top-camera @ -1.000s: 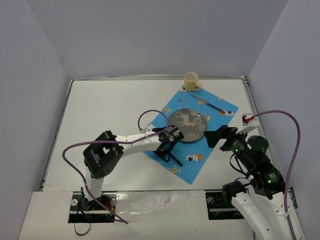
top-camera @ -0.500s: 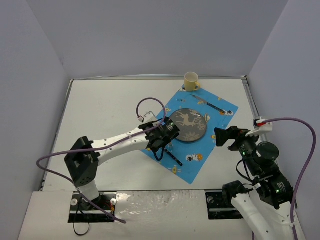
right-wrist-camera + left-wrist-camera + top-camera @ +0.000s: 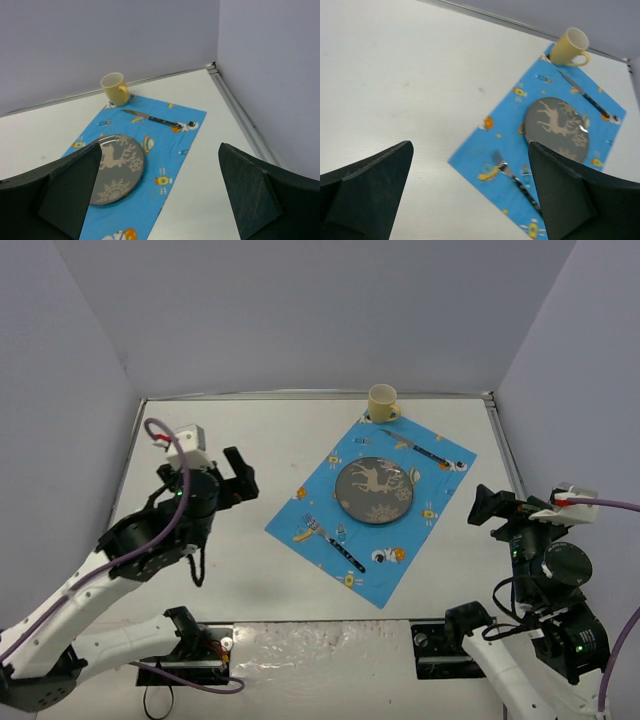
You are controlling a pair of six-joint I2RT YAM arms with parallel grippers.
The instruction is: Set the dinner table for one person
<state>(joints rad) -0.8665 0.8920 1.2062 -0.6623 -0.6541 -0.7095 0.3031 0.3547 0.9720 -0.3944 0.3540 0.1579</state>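
I've got the left gripper (image 3: 240, 478) spread wide and empty, up over the bare left of the white surface (image 3: 220, 430); right gripper (image 3: 487, 508) also agape and empty, beside the blue cloth (image 3: 440, 455); plate (image 3: 373, 490) mid-cloth, fork (image 3: 335, 543) near-left of it, knife (image 3: 420, 450) far-right, mug (image 3: 383, 402) at the cloth's far corner.

The left gripper (image 3: 243, 480) has left the fork (image 3: 335, 543), its jaws spread wide, and pulled back to 9 o'clock of the plate (image 3: 373, 490). The right gripper (image 3: 480, 506) has retreated toward 4 o'clock.
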